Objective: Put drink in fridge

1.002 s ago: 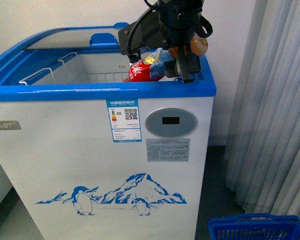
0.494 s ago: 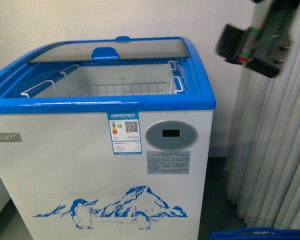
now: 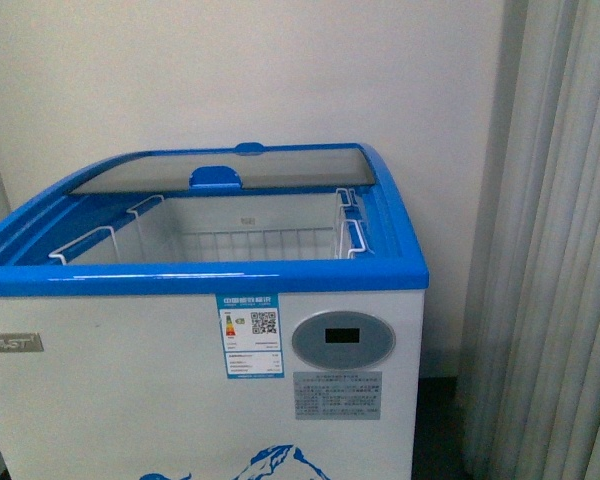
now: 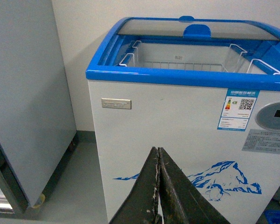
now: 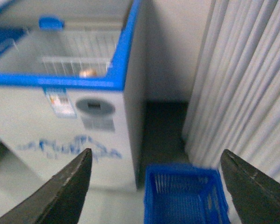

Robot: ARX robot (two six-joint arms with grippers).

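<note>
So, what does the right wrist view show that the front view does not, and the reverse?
Only the right wrist view shows the blue basket on the floor, the open right gripper, and something small and pale inside the fridge, too blurred to identify. Only the front view shows the whole slid-back glass lid. Both show the fridge's blue rim, grey display and the curtain.

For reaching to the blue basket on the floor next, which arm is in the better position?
Right, probably. The right gripper is open and looks down on the blue basket beside the fridge. The left gripper is shut and faces the fridge front.
</note>
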